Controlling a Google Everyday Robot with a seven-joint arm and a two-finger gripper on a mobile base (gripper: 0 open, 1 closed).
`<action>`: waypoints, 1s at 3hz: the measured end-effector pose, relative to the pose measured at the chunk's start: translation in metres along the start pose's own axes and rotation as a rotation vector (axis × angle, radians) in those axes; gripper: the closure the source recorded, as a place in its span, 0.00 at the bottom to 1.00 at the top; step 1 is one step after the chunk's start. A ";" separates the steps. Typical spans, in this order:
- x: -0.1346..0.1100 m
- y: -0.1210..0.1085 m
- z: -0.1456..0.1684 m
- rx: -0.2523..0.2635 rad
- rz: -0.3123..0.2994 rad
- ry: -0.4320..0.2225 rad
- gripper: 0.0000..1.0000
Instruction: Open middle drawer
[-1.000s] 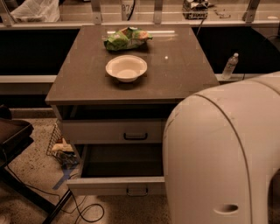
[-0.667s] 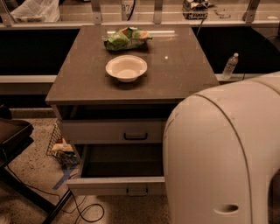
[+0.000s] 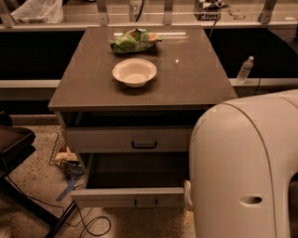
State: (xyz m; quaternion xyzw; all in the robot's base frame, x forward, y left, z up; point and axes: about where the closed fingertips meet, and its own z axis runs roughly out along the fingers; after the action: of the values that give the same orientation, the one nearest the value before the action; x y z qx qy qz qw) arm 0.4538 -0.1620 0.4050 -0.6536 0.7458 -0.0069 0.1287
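Cabinet with a brown flat surface, seen from above and from the near side. On the surface: one pale round bowl, empty, left of centre; one crumpled green bag just beyond it, toward the far edge, apart from the bowl. Upper drawer: pale-grey, taller front, dark pull handle at centre, standing slightly out from the cabinet with a dark gap above it. Middle drawer: directly below the upper drawer, low flat pale-grey front, small dark handle at centre, pulled well out toward the near side so that its dark interior shows; its right end is hidden behind the robot. Robot's white shell: large, rounded, filling the near right corner. Gripper: mostly hidden in this view, with a pale finger showing beside the middle drawer's front, so whether it is released or clenched cannot be told. Clear water bottle: upright on a ledge to the right of the cabinet. Speckled floor, left of the cabinet: a small wire basket with crumpled litter beside it, a strip of blue tape, dark cables. White plastic bag: far left corner.
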 end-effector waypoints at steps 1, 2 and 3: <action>-0.003 0.020 0.000 -0.023 0.014 0.001 0.39; 0.003 0.028 -0.029 0.031 0.082 0.034 0.63; 0.009 0.026 -0.076 0.117 0.170 0.074 0.86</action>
State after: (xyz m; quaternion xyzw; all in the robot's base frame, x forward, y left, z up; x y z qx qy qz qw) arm 0.4121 -0.1788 0.4718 -0.5785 0.8012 -0.0636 0.1391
